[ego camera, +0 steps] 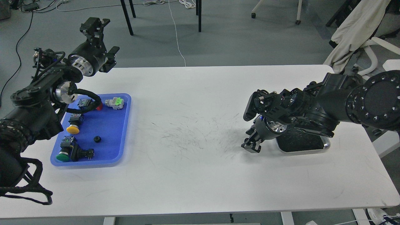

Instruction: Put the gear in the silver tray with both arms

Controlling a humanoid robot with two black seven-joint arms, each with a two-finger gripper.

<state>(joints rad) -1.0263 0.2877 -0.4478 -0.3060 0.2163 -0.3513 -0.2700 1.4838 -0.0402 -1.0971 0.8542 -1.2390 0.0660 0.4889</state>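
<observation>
The wide white tabletop point(200, 175), scuffed with dark marks at its middle, carries everything; the two black jointed arms come in over its ends, the left arm point(34, 103) raised above the far left corner and the right arm point(343, 100) folded low across the right side. The blue plastic tray with rounded corners point(122, 125) lies at the left, holding several push-button switches with yellow, green and red caps and a grey-and-green connector. The shiny rectangular silver tray with a dark scuffed inside point(312, 147) lies at the right, mostly hidden under the right arm, only its near rim and corner showing. The left gripper point(97, 29) points up and away, its jaws apparently spread and holding nothing; the right gripper point(251, 145) hangs just left of the silver tray, dark and end-on, so I cannot tell how its jaws stand. The small black ring-shaped gear point(97, 139) sits alone on the blue tray floor, well apart from the silver tray. It looks light, rigid and hard, likely slippery at the rim; pinching across its outer edge seems best, though its teeth are too small to make out
</observation>
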